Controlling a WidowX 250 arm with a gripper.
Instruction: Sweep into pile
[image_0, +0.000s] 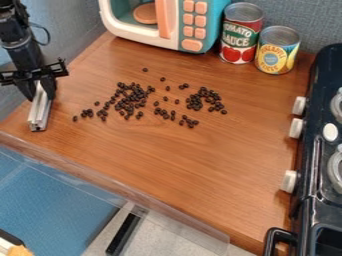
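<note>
Left of the toy microwave (149, 37) and nearer the front, the gripper (41, 89) is squeezed around a metal bar (40, 113). It pinches the bar's top end, so a hard push could make the bar twist. The small dark beans (125, 103) lie loose in front of the toy microwave. A fast sweep could send them rolling. Some bunch up, so they're hard to count. Right of the toy microwave, the stove (304, 210) is cut off.
</note>
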